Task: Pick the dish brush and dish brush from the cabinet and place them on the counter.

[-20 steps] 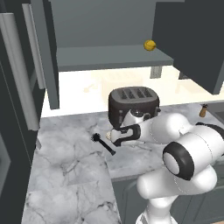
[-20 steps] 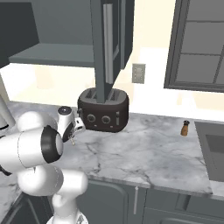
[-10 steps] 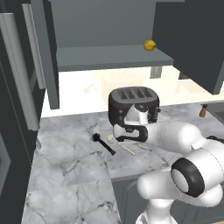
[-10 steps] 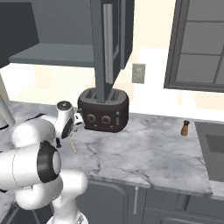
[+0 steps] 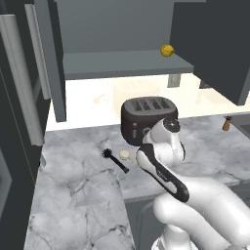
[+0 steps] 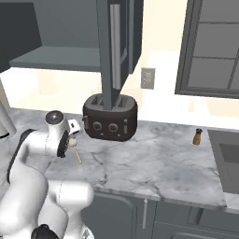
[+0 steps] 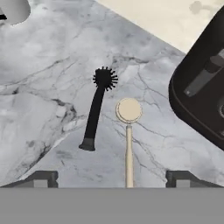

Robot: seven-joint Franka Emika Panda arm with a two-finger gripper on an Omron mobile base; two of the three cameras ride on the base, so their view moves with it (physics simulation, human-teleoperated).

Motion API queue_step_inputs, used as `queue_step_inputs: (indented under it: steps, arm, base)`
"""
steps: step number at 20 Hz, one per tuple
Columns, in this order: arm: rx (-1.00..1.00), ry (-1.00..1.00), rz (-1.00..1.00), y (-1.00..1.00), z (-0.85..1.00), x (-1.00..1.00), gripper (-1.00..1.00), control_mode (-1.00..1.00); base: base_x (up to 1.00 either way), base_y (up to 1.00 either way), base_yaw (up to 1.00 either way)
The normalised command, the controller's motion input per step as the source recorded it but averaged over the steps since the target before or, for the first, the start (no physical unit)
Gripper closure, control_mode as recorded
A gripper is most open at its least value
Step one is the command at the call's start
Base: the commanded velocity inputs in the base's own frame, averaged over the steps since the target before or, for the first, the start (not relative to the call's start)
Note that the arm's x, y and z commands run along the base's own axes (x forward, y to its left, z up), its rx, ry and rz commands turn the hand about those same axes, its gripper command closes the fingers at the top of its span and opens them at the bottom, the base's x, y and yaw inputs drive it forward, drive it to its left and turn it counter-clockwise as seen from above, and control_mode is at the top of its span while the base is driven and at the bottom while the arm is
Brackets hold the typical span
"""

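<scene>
Jaws released wide, gripper (image 7: 111, 178) hangs over the tan brush (image 7: 128, 135); black brush (image 7: 96, 111) at its nine o'clock on the counter (image 7: 43, 87).

Rendered home kitchen.
Marble counter (image 6: 154, 158) carrying a black toaster (image 6: 110, 117), blue-grey wall cabinet (image 5: 117, 39) above, sink (image 6: 226, 158) at the right.

Surface (image 7: 52, 52) looks like white marble with grey veins, smooth, slight shine. Black dish brush (image 7: 95, 111) looks like matt plastic, head spiky and rough. Cream-tan dish brush (image 7: 128, 131) looks smooth like pale wood or plastic, round head flat and plain. Toaster (image 5: 146, 119) dark, smooth, bit glossy, small shiny knobs. Cabinet (image 5: 122, 63) matt blue-grey, painted look. Yellow ball (image 5: 167, 50) smooth.
</scene>
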Motion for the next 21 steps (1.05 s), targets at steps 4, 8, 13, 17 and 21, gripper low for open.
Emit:
queue_step_inputs:
  steps: [4, 8, 13, 17, 21]
  arm:
    - [-0.01, -0.48, 0.0, 0.0, 0.28, -0.76, -1.0, -1.0]
    - [0.0, -0.49, 0.0, 0.0, 0.34, -0.74, -1.0, -1.0]
    - [0.0, -0.48, 0.0, 0.0, 0.36, -0.75, -1.0, -1.0]
    - [0.0, -0.48, 0.0, -0.01, 0.36, -0.76, -1.0, -1.0]
    - [0.0, -0.48, 0.0, -0.12, 0.33, -0.73, -1.0, -1.0]
  base:
    - [0.0, 0.0, 0.0]
    - [0.0, 0.0, 0.0]
    - [0.0, 0.0, 0.0]
    - [0.0, 0.0, 0.0]
    - [0.0, 0.0, 0.0]
